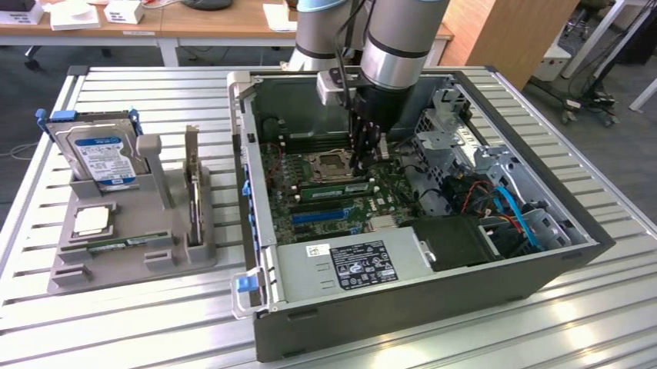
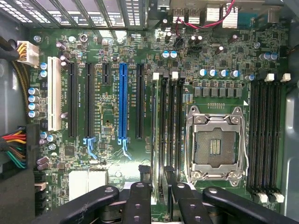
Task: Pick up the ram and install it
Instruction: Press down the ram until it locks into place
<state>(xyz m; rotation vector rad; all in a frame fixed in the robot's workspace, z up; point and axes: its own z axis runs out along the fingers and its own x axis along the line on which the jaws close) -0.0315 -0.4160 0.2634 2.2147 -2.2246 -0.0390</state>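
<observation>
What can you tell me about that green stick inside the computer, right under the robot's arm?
The memory stick is a long, thin green circuit board with small black chips along its face. It seems to stand on its long edge among the black slots beside the metal processor socket, inside the open computer case. The end effector hangs over one end; whether they touch is unclear.

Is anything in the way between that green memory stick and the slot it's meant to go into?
Nothing visible. The ram is right at the black memory slots beside the processor socket, with no cable or part between them.
</observation>
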